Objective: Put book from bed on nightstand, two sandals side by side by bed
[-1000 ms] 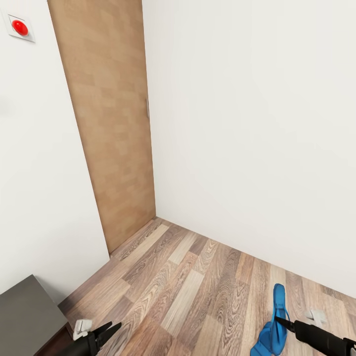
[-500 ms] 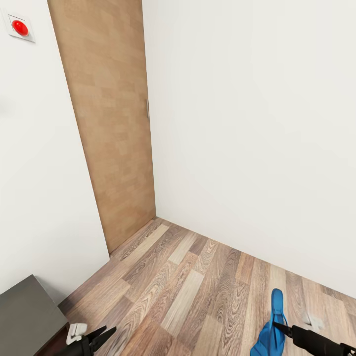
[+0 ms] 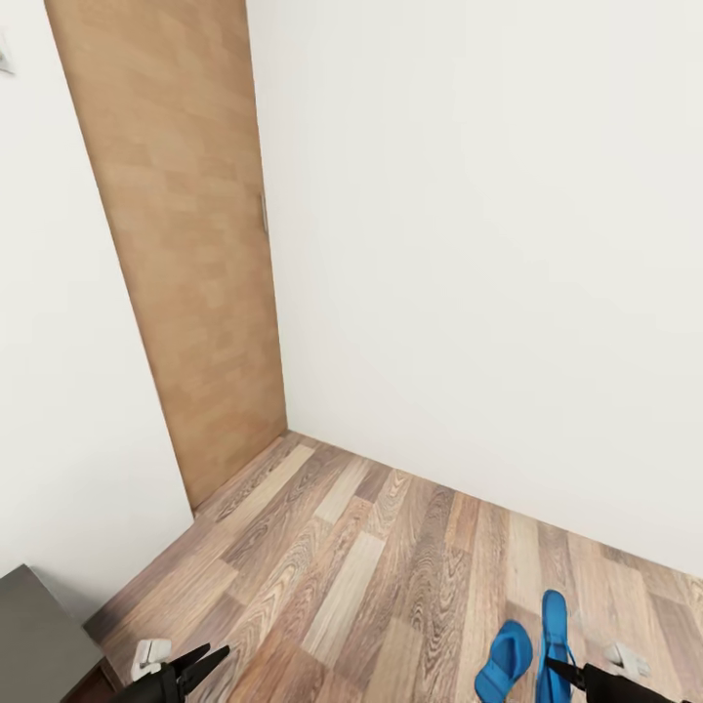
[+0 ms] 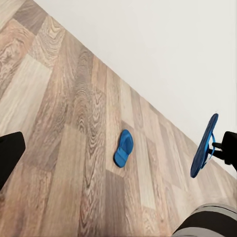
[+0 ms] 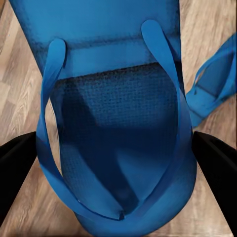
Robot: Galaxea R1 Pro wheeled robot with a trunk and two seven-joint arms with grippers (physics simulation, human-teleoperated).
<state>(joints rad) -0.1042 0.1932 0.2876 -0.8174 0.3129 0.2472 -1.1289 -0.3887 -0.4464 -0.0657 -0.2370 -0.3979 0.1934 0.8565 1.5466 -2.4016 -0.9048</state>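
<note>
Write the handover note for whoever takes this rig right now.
Right tool: shut on one sandal, held off the wood floor by its strap.
Left tool: open, holding nothing.
Second sandal lies flat on the floor just left of the held one, near the white wall.
Done: one sandal picked up.
Left: set both sandals side by side next to the bed; move the book to a nightstand.

Head camera panned right: door [image 3: 186, 244], wall corner and grey bench [image 3: 34, 635] slid left, red button gone from view. Second sandal [image 3: 504, 661] now visible flat on floor, just left of held sandal [image 3: 555, 635].
</note>
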